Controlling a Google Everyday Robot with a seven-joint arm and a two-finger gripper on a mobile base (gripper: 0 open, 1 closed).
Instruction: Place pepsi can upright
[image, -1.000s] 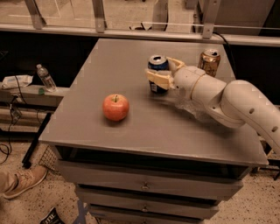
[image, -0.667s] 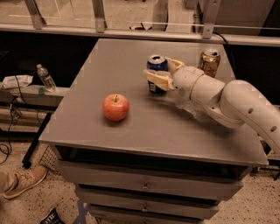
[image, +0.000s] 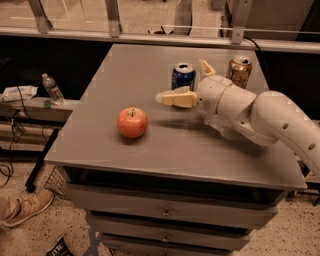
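**Item: pepsi can**. Dark blue with a silver top, standing upright on the tabletop, upper centre of the frame.
**Handling (judged):** light, with thin walls that dent under a hard squeeze and smooth, slippery sides. Best taken across the mid-body.
**Tool**: right of centre, spread wide and holding nothing. One finger lies just below the can, the other rises at its right. Contact cannot be told.
**Nearby:** apple at centre left; gold-brown can at upper right.
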